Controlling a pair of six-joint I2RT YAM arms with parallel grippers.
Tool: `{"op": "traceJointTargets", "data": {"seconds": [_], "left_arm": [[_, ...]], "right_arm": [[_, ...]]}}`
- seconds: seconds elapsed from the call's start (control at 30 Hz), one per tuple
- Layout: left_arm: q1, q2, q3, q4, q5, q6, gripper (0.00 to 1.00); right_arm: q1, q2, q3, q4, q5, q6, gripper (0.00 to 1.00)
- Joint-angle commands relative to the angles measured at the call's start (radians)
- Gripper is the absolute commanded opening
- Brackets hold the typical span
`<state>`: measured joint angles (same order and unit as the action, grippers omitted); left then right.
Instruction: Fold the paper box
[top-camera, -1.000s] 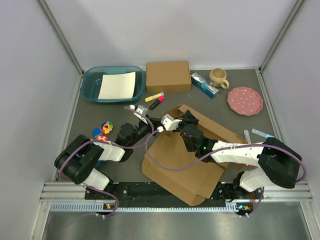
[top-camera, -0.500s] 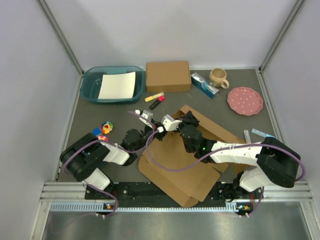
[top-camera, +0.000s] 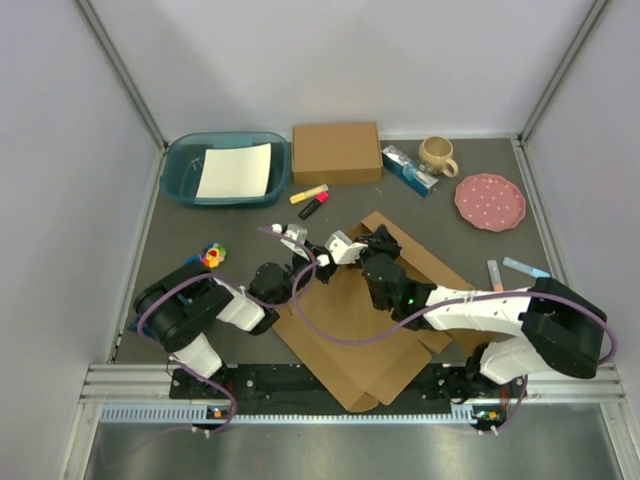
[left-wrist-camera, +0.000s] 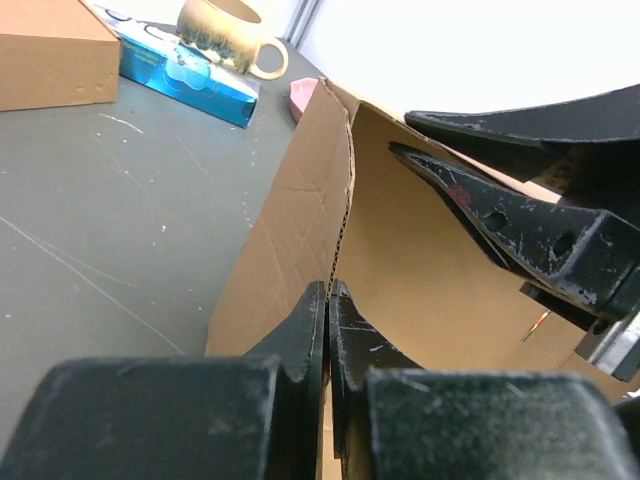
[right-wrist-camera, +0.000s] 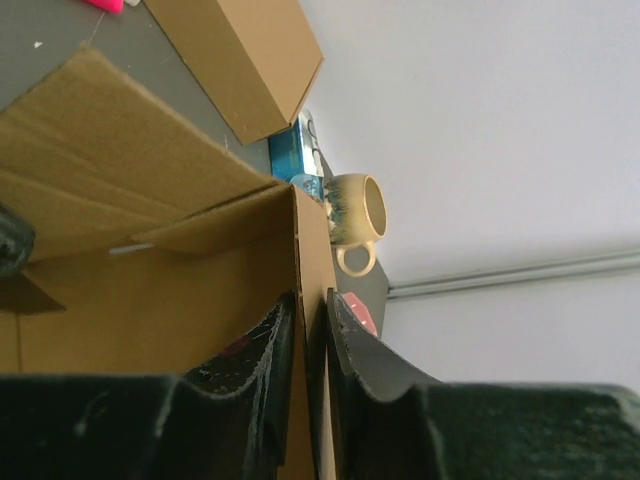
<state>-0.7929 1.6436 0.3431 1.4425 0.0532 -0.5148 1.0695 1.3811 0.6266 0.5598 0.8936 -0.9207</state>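
Roughly early-stage: the paper box (top-camera: 360, 340) lies lower centre of the top view on the desk (top-camera: 170, 235), mostly a flat sheet. Only the part along its upper edge stands up, with a side flap bent in. The other walls, tabs and lid look unfolded, so by my read most of the folding is left. Left claw (left-wrist-camera: 328, 290), bottom centre of its wrist view, is pressed together, pinching the edge of an upright cardboard panel. Right claw (right-wrist-camera: 310, 300) straddles the edge of a raised panel, fingers a narrow slot apart with cardboard between. Whether it clamps or only brackets the panel, cannot tell.
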Motion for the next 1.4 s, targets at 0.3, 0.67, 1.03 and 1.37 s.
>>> {"op": "traceJointTargets", "data": {"seconds": [0.3, 0.67, 1.03, 1.37], "left_arm": [[-0.011, -0.03, -0.019, 0.026, -0.165, 0.128, 0.0], [-0.011, -0.025, -0.006, 0.007, -0.168, 0.148, 0.0], [-0.014, -0.028, -0.009, 0.033, -0.141, 0.114, 0.0], [-0.017, -0.053, -0.018, 0.038, -0.093, 0.113, 0.07]], "right_arm": [[0.035, -0.103, -0.013, -0.136, 0.01, 0.141, 0.31], [0.033, -0.152, -0.007, -0.178, -0.012, 0.186, 0.32], [0.033, -0.137, -0.05, -0.175, -0.016, 0.178, 0.1], [0.035, -0.106, -0.076, -0.176, -0.022, 0.177, 0.05]]}}
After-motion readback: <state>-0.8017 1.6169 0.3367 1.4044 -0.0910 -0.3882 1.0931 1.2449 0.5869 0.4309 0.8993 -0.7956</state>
